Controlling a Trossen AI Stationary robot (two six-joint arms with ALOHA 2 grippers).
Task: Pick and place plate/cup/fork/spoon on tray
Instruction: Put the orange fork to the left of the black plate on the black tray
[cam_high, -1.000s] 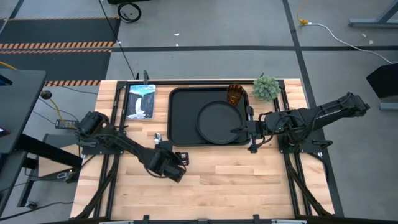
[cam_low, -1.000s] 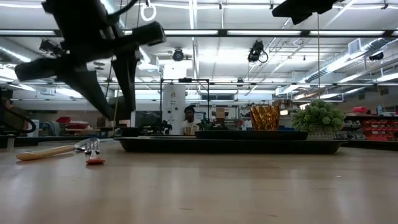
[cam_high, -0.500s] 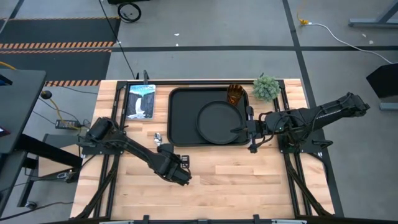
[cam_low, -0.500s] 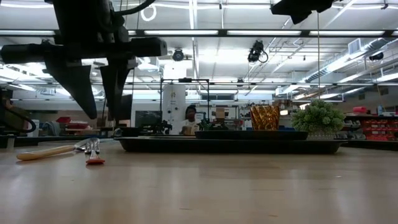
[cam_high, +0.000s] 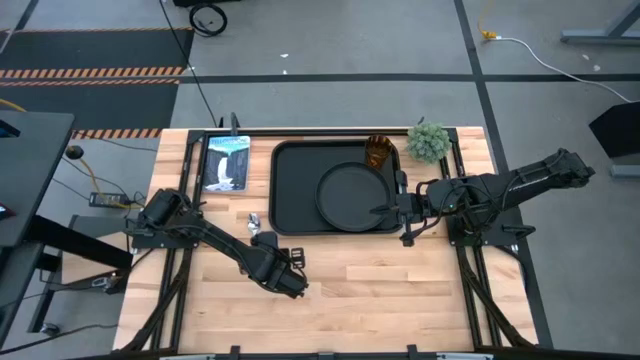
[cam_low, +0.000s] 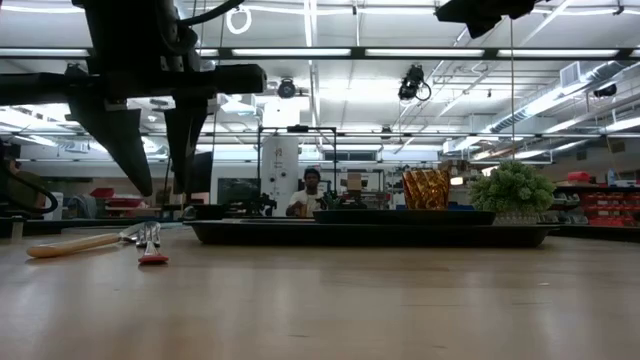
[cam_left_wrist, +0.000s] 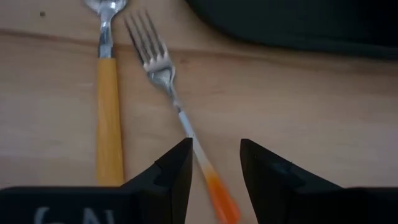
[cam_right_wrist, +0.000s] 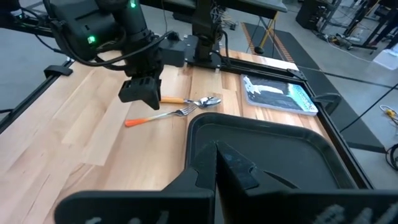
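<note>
Left end effector (cam_high: 296, 270) hangs over the wooden counter (cam_high: 400, 275), just off the tray's near-left corner, fingers (cam_left_wrist: 176, 168) spread apart and holding nothing; in its wrist view the fork's orange handle runs through the gap between them. Fork (cam_left_wrist: 174, 106) lies flat on the counter, tines toward the tray, just beside the spoon (cam_left_wrist: 107, 93), both outside the tray near its left near corner. In the low view the two utensils lie together at left in front of the tray, left end effector (cam_low: 150, 175) raised above them, not touching. Tray (cam_high: 295, 190) sits at the counter's far middle with the plate (cam_high: 350, 195) inside on its right half and the cup (cam_high: 378, 152) upright in its far right corner. Right end effector (cam_high: 385, 209) rests at the tray's near-right edge over the plate rim, fingers closed together, nothing gripped. Small green plant (cam_high: 427, 141) stands just right of the tray; a picture card (cam_high: 226, 162) lies left of it. A person (cam_low: 311, 192) shows far behind.
</note>
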